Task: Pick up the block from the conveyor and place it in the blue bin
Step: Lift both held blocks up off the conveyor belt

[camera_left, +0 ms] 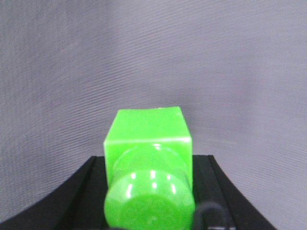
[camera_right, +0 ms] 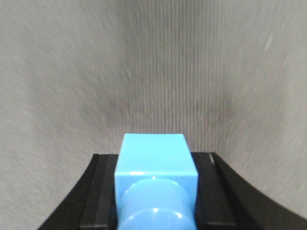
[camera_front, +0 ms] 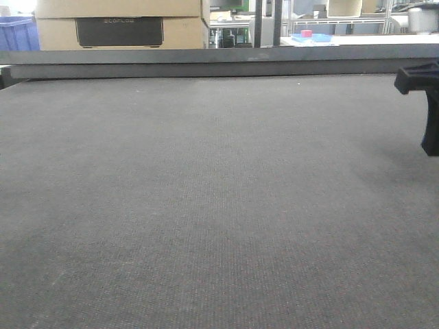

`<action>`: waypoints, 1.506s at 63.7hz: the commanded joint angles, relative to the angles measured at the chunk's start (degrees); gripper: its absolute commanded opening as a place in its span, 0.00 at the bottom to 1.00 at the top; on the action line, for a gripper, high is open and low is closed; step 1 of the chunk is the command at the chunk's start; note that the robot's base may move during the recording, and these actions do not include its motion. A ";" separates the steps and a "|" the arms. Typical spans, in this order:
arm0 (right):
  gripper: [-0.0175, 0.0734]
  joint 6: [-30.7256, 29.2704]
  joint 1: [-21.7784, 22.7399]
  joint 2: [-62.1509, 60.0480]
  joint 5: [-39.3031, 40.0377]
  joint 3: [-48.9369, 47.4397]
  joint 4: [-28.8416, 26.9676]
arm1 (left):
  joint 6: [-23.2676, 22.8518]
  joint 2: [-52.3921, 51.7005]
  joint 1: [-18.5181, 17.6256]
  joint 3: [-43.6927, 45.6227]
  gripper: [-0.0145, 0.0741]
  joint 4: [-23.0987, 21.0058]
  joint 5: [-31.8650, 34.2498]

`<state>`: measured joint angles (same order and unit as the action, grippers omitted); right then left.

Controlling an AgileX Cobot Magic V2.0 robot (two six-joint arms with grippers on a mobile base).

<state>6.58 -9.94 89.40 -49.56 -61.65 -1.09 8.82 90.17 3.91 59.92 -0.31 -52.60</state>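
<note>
A green block (camera_left: 147,139) sits pinched in the left gripper (camera_left: 152,160), over the woven grey conveyor (camera_front: 206,205). The right gripper (camera_right: 154,160) holds a blue block (camera_right: 154,153) the same way, over the same belt.

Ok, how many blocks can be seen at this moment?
2. A green block is held in the left gripper, a blue block in the right gripper. None shows on the conveyor in the front view; others may lie outside the frames.
</note>
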 commanded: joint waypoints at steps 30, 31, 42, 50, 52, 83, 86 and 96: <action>0.01 -4.11 -0.04 -20.21 27.74 19.17 -0.10 | 1.72 -19.93 -9.07 -14.70 0.04 -17.70 31.56; 0.01 -4.11 -0.04 -20.84 28.62 19.70 -0.34 | 1.72 -20.87 -9.07 -15.56 0.04 -17.70 32.21; 0.01 -4.11 0.20 -27.90 32.55 24.16 -2.30 | 1.72 -29.26 -8.96 -21.31 0.04 -17.70 35.08; 0.01 -4.11 0.20 -34.15 32.63 24.98 -2.28 | 1.72 -37.00 -8.96 -25.04 0.04 -17.70 37.16; 0.01 -4.11 0.20 -35.79 32.63 24.98 -2.28 | 1.72 -39.51 -8.96 -25.83 0.04 -17.59 37.95; 0.01 -4.11 0.20 -58.01 42.07 24.30 -1.40 | 1.72 -69.31 -8.87 -27.83 0.04 -9.44 44.42; 0.01 -4.11 0.20 -59.00 42.58 24.30 -0.41 | 1.72 -70.77 -8.87 -27.83 0.04 -8.26 43.36; 0.01 -4.11 0.20 -60.88 40.10 24.30 6.39 | 1.72 -73.02 -8.60 -27.83 0.04 -3.59 40.72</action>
<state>2.89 -9.94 29.47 -8.99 -37.05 2.23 10.51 18.04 -4.79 32.28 -5.91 -11.21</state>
